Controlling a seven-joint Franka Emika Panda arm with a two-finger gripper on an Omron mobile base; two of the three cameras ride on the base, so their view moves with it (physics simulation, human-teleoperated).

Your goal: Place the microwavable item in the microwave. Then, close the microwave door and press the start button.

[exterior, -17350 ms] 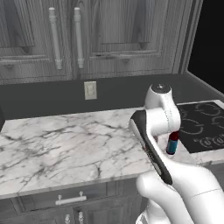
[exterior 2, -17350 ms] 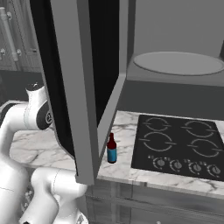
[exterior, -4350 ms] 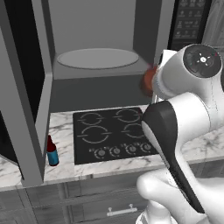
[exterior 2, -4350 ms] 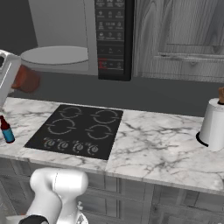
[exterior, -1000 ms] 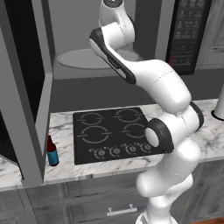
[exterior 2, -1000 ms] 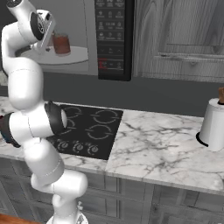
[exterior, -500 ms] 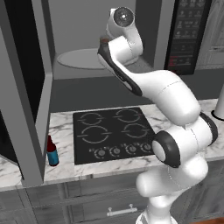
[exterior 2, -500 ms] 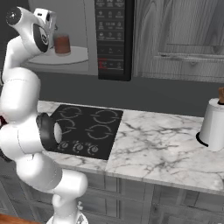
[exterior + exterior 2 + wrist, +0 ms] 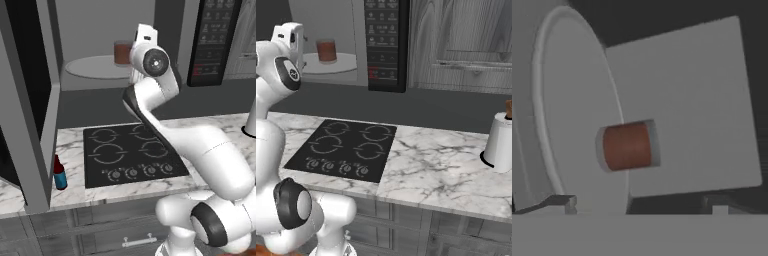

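Note:
The reddish-brown cup (image 9: pixel 121 52) (image 9: pixel 326 50) stands upright on the round turntable plate (image 9: pixel 90 67) inside the microwave (image 9: pixel 100 22). In the hand view the cup (image 9: pixel 628 146) lies ahead on the plate (image 9: pixel 572 100), well clear of the fingertips. My gripper (image 9: pixel 638 201) is open with nothing between its fingers, and the white hand (image 9: pixel 145 36) hovers just in front of the cavity, right of the cup. The microwave door (image 9: pixel 27 105) hangs open at the left. The black button panel (image 9: pixel 212 40) (image 9: pixel 383 40) is to the right of the cavity.
A black stovetop (image 9: pixel 132 155) (image 9: pixel 343 147) lies in the marble counter (image 9: pixel 431 170) below the microwave. A slim blue-labelled bottle (image 9: pixel 59 174) stands by the door's lower edge. A white canister (image 9: pixel 499 142) sits far right. Grey cabinets (image 9: pixel 461 40) hang right of the panel.
The arm has drawn back out of the microwave and lowered toward the cameras. The cup, held 4.3 s ago, stays alone on the plate.

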